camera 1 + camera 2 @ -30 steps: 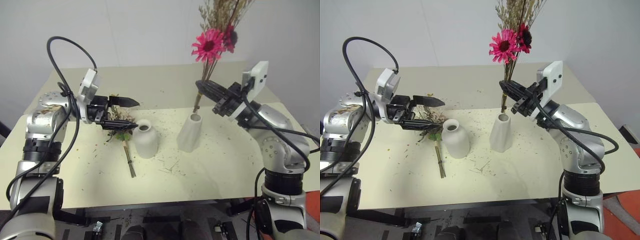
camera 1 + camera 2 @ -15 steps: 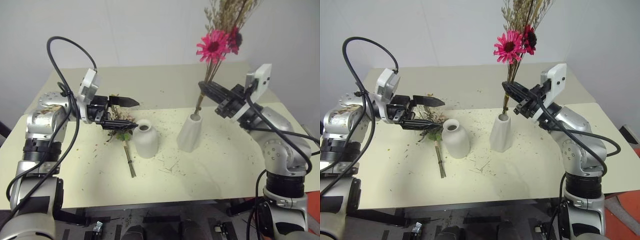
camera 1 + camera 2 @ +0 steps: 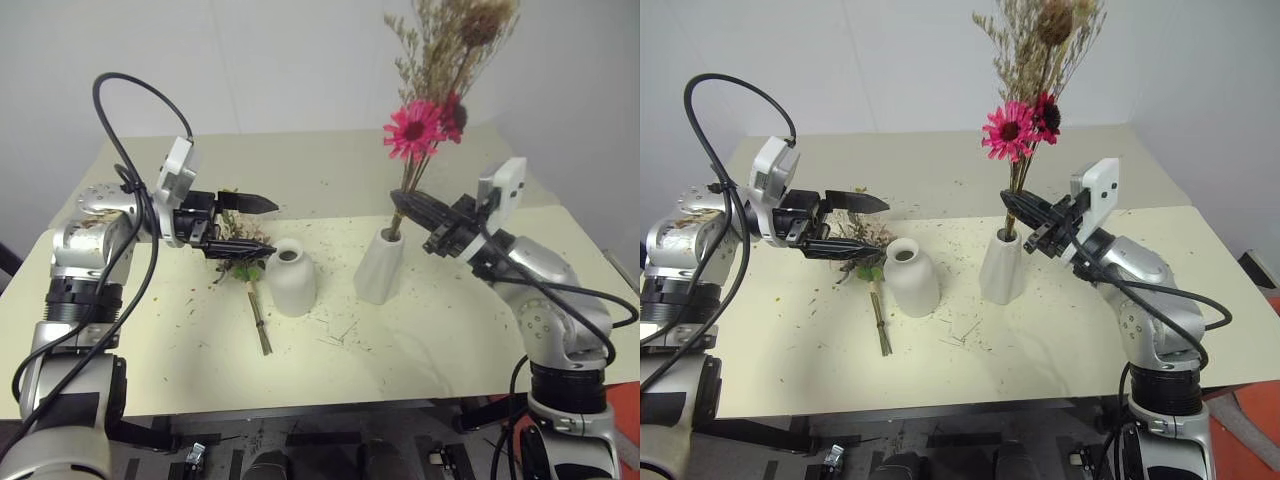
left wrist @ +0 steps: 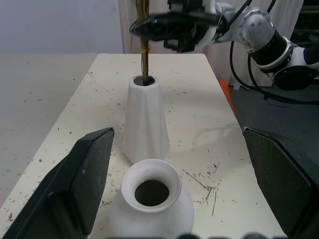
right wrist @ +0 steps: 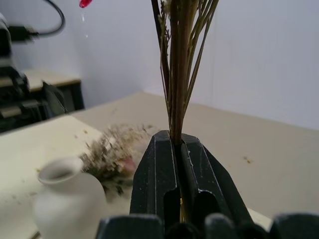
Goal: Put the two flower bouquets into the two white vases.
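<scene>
Now the right gripper [image 3: 402, 203] is clenched on the stems of the daisy bouquet [image 3: 418, 128], just above the mouth of the tall vase [image 3: 379, 265]. The stems stand nearly upright, leaning a little away from the robot's left, and their lower ends already sit inside the vase's narrow opening, as the left wrist view shows. So the axis of the bunch runs almost in line with the vase below the fingers [image 5: 164, 174], and what seems left for this bunch is a straight lowering and a release.

The other bouquet [image 3: 243, 262] lies flat on the surface [image 3: 420, 340], its stem pointing toward the robot and its blooms away, just beside the round vase [image 3: 291, 277] on the robot's left side. The left gripper [image 3: 268, 227] hovers above those blooms with its fingers spread wide and nothing between them. It is clearly the nearer arm for that bunch, which must be tipped from lying to upright.
</scene>
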Controlling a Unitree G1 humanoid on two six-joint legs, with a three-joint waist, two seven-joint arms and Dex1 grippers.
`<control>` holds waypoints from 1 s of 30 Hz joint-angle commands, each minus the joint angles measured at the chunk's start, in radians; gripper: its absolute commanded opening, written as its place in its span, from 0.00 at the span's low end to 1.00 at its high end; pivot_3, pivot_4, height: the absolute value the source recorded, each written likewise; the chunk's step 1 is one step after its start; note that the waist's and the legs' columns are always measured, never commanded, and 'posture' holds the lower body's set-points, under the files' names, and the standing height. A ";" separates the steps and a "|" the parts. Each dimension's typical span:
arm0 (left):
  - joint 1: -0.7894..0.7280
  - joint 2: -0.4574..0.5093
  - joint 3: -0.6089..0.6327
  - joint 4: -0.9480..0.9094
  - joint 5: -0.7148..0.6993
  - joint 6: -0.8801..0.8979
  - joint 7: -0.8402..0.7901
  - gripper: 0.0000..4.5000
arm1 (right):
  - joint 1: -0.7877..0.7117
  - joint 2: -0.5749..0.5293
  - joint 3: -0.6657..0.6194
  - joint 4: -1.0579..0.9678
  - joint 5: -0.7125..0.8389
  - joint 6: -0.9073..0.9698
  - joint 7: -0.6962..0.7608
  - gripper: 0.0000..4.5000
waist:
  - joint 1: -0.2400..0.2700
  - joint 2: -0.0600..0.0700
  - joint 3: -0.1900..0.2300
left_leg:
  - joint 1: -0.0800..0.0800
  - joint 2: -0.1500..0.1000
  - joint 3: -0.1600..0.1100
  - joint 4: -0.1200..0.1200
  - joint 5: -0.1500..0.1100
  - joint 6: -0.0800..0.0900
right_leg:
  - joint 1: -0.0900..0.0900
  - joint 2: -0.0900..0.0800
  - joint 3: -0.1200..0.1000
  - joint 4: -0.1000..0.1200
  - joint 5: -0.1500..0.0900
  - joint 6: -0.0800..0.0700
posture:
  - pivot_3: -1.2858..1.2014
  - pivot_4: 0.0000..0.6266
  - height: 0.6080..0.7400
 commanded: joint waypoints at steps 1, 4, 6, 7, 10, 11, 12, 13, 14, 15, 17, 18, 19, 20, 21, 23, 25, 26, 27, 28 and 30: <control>-0.003 0.017 0.029 -0.025 -0.009 -0.002 0.003 1.00 | 0.000 0.016 0.012 0.011 -0.039 -0.067 -0.002 0.01 | 0.000 0.000 0.000 | 0.000 0.000 0.000 0.000 0.000 0.000 | 0.000 0.000 0.000 0.000 0.000 0.000 | 0.52 0.24 1.00; 0.000 0.019 0.031 -0.027 -0.010 -0.001 0.004 1.00 | 0.018 0.023 0.023 0.023 -0.058 -0.090 0.001 0.01 | 0.000 0.000 0.000 | 0.000 0.000 0.000 0.000 0.000 0.000 | 0.000 0.000 0.000 0.000 0.000 0.000 | 0.52 0.24 1.00; 0.002 0.022 0.033 -0.030 -0.011 0.000 0.004 1.00 | 0.034 0.024 0.028 0.023 -0.067 -0.101 0.005 0.01 | 0.000 0.000 0.000 | 0.000 0.000 0.000 0.000 0.000 0.000 | 0.000 0.000 0.000 0.000 0.000 0.000 | 0.52 0.24 1.00; 0.003 0.023 0.034 -0.029 -0.011 0.000 0.004 1.00 | 0.041 0.026 0.031 0.023 -0.071 -0.104 0.006 0.01 | 0.000 0.000 0.000 | 0.000 0.000 0.000 0.000 0.000 0.000 | 0.000 0.000 0.000 0.000 0.000 0.000 | 0.52 0.24 1.00; 0.004 0.025 0.034 -0.029 -0.011 0.000 0.005 1.00 | 0.050 0.031 0.035 0.025 -0.078 -0.111 0.007 0.01 | 0.001 0.000 0.000 | 0.000 0.000 0.000 0.000 0.000 0.000 | 0.000 0.000 0.000 0.000 0.000 0.000 | 0.52 0.24 1.00; 0.004 0.025 0.034 -0.030 -0.012 0.001 0.006 1.00 | 0.057 0.033 0.036 0.026 -0.082 -0.115 0.005 0.07 | 0.000 0.000 0.000 | 0.000 0.000 0.000 0.000 0.000 0.000 | 0.000 0.000 0.000 0.000 0.000 0.000 | 0.52 0.24 1.00; 0.003 0.024 0.034 -0.028 -0.011 0.000 0.005 1.00 | 0.059 0.036 0.038 0.029 -0.087 -0.119 0.004 0.14 | 0.000 0.000 0.000 | 0.000 0.000 0.000 0.000 0.000 0.000 | 0.000 0.000 0.000 0.000 0.000 0.000 | 0.52 0.24 1.00; 0.003 0.024 0.034 -0.027 -0.011 0.000 0.005 1.00 | 0.061 0.039 0.038 0.031 -0.089 -0.120 0.002 0.19 | -0.001 0.000 0.000 | 0.000 0.000 0.000 0.000 0.000 0.000 | 0.000 0.000 0.000 0.000 0.000 0.000 | 0.52 0.24 1.00; 0.003 0.024 0.034 -0.028 -0.011 0.000 0.005 1.00 | 0.065 0.040 0.037 0.030 -0.090 -0.122 0.005 0.25 | -0.001 0.000 0.000 | 0.000 0.000 0.000 0.000 0.000 0.000 | 0.000 0.000 0.000 0.001 0.000 0.000 | 0.52 0.24 1.00; 0.004 0.024 0.034 -0.031 -0.012 0.002 0.005 1.00 | 0.070 0.041 0.035 0.026 -0.089 -0.124 0.007 0.34 | -0.001 0.000 0.000 | 0.000 0.000 0.000 0.000 0.000 0.000 | 0.000 0.000 0.000 0.001 0.000 0.000 | 0.52 0.24 1.00; 0.011 0.029 0.038 -0.041 -0.015 0.007 0.005 1.00 | 0.082 0.034 0.024 0.010 -0.080 -0.126 0.019 0.48 | 0.000 0.000 0.000 | 0.000 0.000 0.000 0.000 0.000 0.000 | 0.000 0.000 0.000 0.001 0.000 0.000 | 0.52 0.24 1.00; 0.015 0.033 0.040 -0.045 -0.016 0.010 0.005 1.00 | 0.086 0.029 0.017 0.000 -0.077 -0.127 0.022 0.56 | 0.000 0.000 0.000 | 0.000 0.000 0.000 0.000 0.000 0.000 | 0.000 0.000 0.000 0.001 0.000 0.000 | 0.52 0.24 1.00; 0.017 0.035 0.042 -0.048 -0.017 0.012 0.006 1.00 | 0.089 0.025 0.013 -0.006 -0.075 -0.128 0.025 0.64 | 0.000 0.000 0.000 | 0.000 0.000 0.000 0.000 0.000 0.000 | 0.000 0.000 0.000 0.001 0.000 0.000 | 0.52 0.24 1.00; 0.023 0.042 0.046 -0.052 -0.018 0.015 0.006 1.00 | 0.096 0.013 0.006 -0.020 -0.070 -0.126 0.033 0.71 | 0.000 0.000 0.000 | 0.000 0.000 0.000 0.000 0.000 0.000 | 0.000 0.000 0.000 0.001 0.000 0.000 | 0.52 0.24 1.00; 0.028 0.048 0.049 -0.055 -0.019 0.019 0.006 1.00 | 0.101 0.002 0.001 -0.032 -0.065 -0.123 0.041 0.78 | 0.000 0.000 0.000 | 0.000 0.000 0.000 0.000 0.000 0.000 | 0.000 0.000 0.000 0.001 0.000 0.000 | 0.52 0.24 1.00; 0.044 0.063 0.060 -0.064 -0.024 0.027 0.007 1.00 | 0.120 -0.045 -0.011 -0.066 -0.059 -0.108 0.070 0.94 | 0.000 0.000 0.000 | 0.000 0.000 0.000 0.000 0.000 0.000 | 0.000 0.000 0.000 0.001 0.000 0.000 | 0.52 0.24 1.00; 0.067 0.076 0.070 -0.082 -0.030 0.041 0.017 1.00 | 0.153 -0.110 -0.033 -0.094 -0.043 -0.090 0.112 1.00 | 0.001 0.000 0.000 | 0.000 0.000 0.000 0.000 0.000 0.000 | 0.000 0.000 0.000 0.001 0.000 0.000 | 0.52 0.24 1.00; 0.077 0.080 0.075 -0.091 -0.033 0.046 0.023 1.00 | 0.165 -0.135 -0.042 -0.100 -0.034 -0.081 0.125 1.00 | 0.002 0.000 0.000 | 0.000 0.000 0.000 0.000 0.000 0.000 | 0.000 0.000 0.000 0.000 0.000 0.000 | 0.52 0.24 1.00; 0.093 0.085 0.081 -0.104 -0.035 0.055 0.033 1.00 | 0.182 -0.167 -0.056 -0.104 -0.019 -0.064 0.147 1.00 | 0.002 0.000 0.000 | 0.000 0.000 0.000 0.000 0.000 0.000 | 0.000 0.000 0.000 0.000 0.000 0.000 | 0.52 0.24 1.00; 0.106 0.088 0.086 -0.116 -0.036 0.063 0.043 1.00 | 0.196 -0.195 -0.066 -0.106 -0.008 -0.052 0.168 1.00 | 0.002 0.000 0.000 | 0.000 0.000 0.000 0.000 0.000 0.000 | 0.001 0.000 0.000 0.000 0.000 0.000 | 0.52 0.24 1.00; 0.141 0.098 0.094 -0.145 -0.030 0.082 0.071 1.00 | 0.229 -0.264 -0.079 -0.115 0.010 -0.021 0.217 1.00 | 0.003 0.000 0.000 | 0.001 0.000 0.000 0.000 0.000 0.000 | 0.002 0.000 0.000 -0.001 0.000 0.000 | 0.52 0.24 1.00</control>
